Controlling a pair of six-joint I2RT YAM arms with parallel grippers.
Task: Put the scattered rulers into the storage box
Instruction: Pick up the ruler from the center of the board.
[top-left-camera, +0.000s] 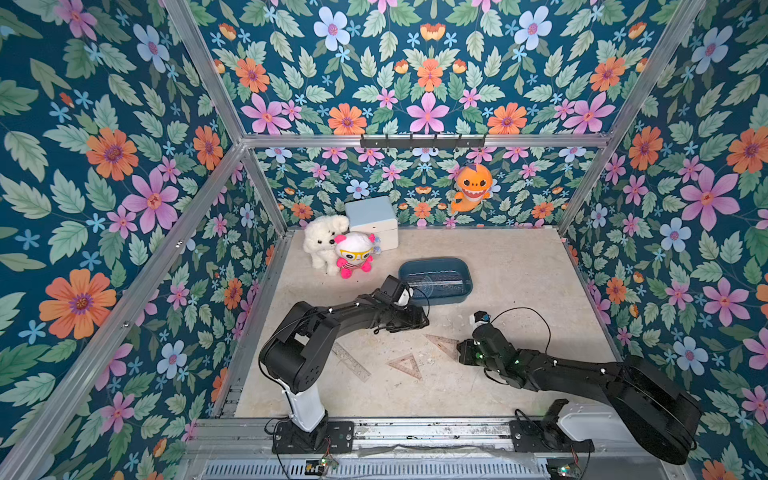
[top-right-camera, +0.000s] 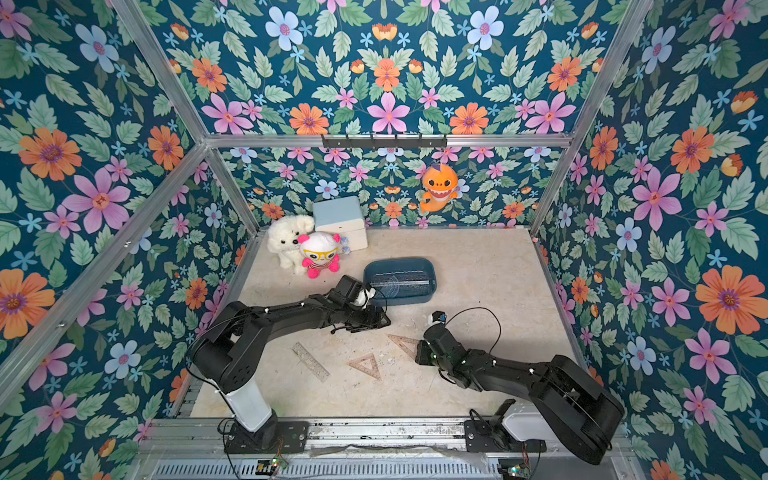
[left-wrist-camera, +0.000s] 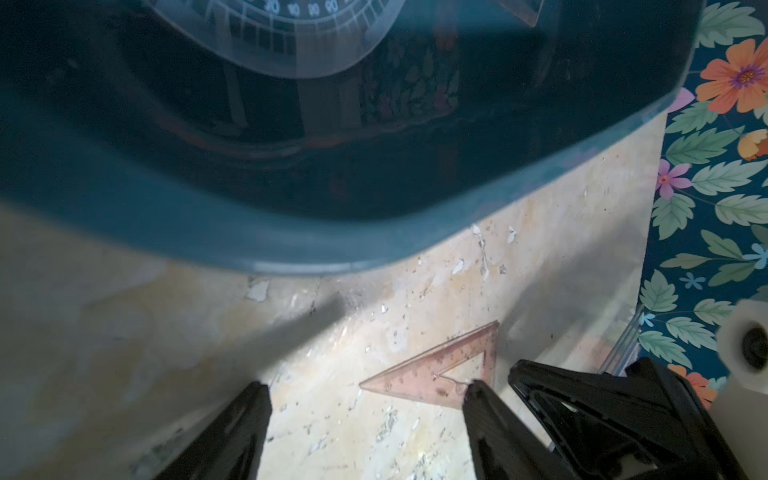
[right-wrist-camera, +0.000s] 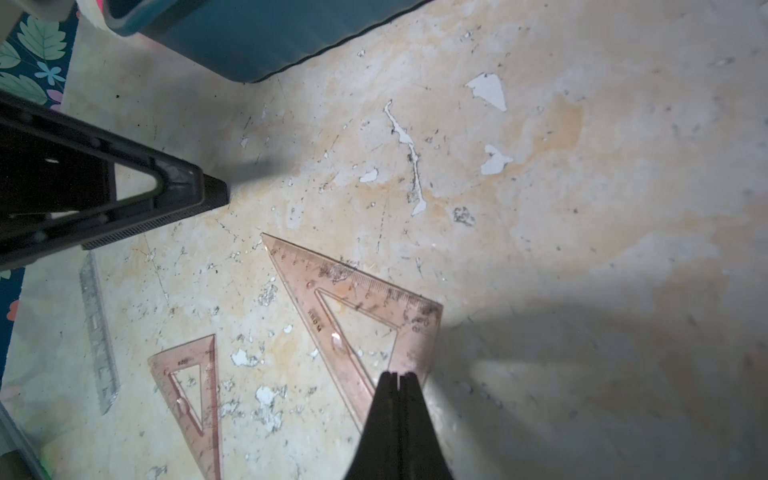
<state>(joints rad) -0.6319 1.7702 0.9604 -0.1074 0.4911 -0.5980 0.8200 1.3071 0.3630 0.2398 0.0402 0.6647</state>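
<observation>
Nearest the front edge of the table (top-left-camera: 498, 395) a clear straight ruler (top-left-camera: 351, 361) lies flat, running slantwise, and just beyond it to the right is the smaller pink triangle (right-wrist-camera: 211, 395), also untouched. A little farther in lies the larger pink triangle (right-wrist-camera: 353, 282), and this is the piece that matters: the right tool (right-wrist-camera: 397, 378) sits at its short side with both jaws pressed together, tips on the plastic's edge. I cannot tell whether any of the plastic is actually caught between them, since the piece looks flat on the table. Its long taper points away from that tool toward the robot's left, so it would swing as a lever from the held end. From there the storage box (top-left-camera: 444, 298) lies farther back and somewhat to the left, long side across the table, with bare table between it and the right tool. The right arm is plainly the nearer one to this triangle; the left tool (left-wrist-camera: 368, 385) hangs just short of the box's near left corner with jaws wide apart and nothing in them, nearer the box than any loose ruler. Inside the box the half-round protractor (left-wrist-camera: 299, 54) shows against the dark floor, with straight strips (top-left-camera: 446, 282) beside it. They are clear on dark and overlapping, so I cannot count them. In both top views the right wrist covers the triangle's gripped end and the left arm covers its own fingertips.
</observation>
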